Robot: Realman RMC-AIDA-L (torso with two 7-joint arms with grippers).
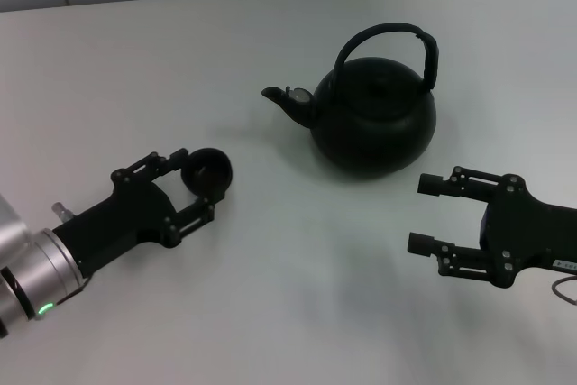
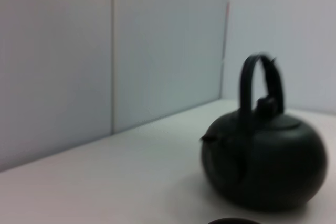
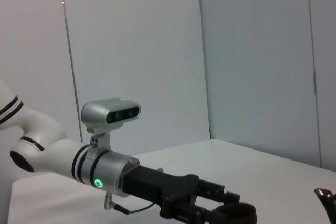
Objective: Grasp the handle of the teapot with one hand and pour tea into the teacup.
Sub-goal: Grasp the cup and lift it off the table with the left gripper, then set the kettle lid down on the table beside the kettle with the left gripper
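Cup in the left gripper, teapot standing untouched

The broad white matte table (image 1: 270, 313) lay beneath everything, and the large round matte-black teapot (image 1: 374, 119) served as the landmark near its far middle. The teapot sat upright on the table, its short curved spout (image 1: 287, 101) pointing toward the robot's left, with a silvery spot at the tip. The thick black arched handle (image 1: 388, 38) rose over the teapot's top, and nothing touched it. In the left wrist view the same teapot (image 2: 265, 161) stood before pale wall panels (image 2: 105, 51), its handle (image 2: 261, 85) upright above the lid.

The black right gripper (image 1: 428, 214) lay on the near side of the teapot, toward the robot's right, close to the pot's belly but apart from it. Its two fingers stood spread wide with bare table between them, and they held nothing.

The black left gripper (image 1: 200, 182) on its silver-cuffed arm lay well to the left of the teapot and nearer the robot, beyond the spout's tip. Its fingers were closed around the small round black handleless teacup (image 1: 207, 173), one on each side of the bowl. The cup was held a little above the table, its mouth facing up. In the right wrist view the left gripper (image 3: 231, 214) showed with the teacup (image 3: 239, 213) dark at its tip
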